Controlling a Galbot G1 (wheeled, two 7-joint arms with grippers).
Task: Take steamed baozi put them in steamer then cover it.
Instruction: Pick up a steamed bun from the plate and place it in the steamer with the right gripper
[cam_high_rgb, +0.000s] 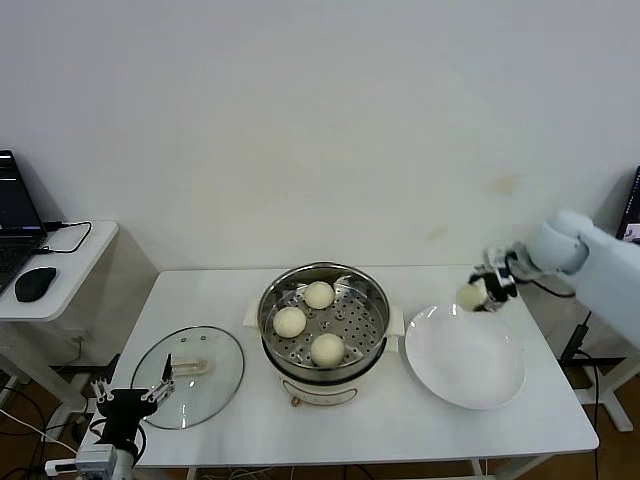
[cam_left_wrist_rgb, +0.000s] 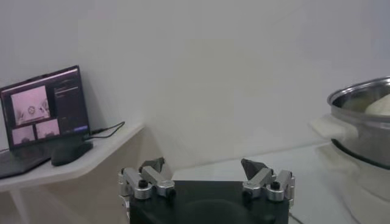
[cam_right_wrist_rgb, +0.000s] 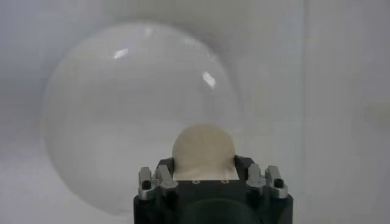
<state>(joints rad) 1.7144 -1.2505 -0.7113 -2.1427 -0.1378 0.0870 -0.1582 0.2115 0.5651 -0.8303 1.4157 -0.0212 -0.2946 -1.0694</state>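
Sitting mid-table (cam_high_rgb: 400, 420), the steamer (cam_high_rgb: 323, 318) holds three baozi (cam_high_rgb: 327, 349) on its perforated tray. Plate (cam_high_rgb: 465, 357) just right of it, bare. Lid (cam_high_rgb: 188, 377) lies flat on the table left of the steamer, uncovered pot. Right gripper (cam_high_rgb: 484, 292) hangs above the plate's far edge, clamped on the fourth bun (cam_right_wrist_rgb: 203, 152). Left gripper (cam_high_rgb: 128, 404) held well up at the table's front-left edge by the lid, jaws wide, nothing in them.

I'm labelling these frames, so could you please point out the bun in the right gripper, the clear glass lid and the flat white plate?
Cream-white bun (cam_high_rgb: 469, 296), head view: its rounded side.
Clear glass lid (cam_high_rgb: 215, 365), head view: its glass.
Flat white plate (cam_high_rgb: 470, 365), head view: bare centre.
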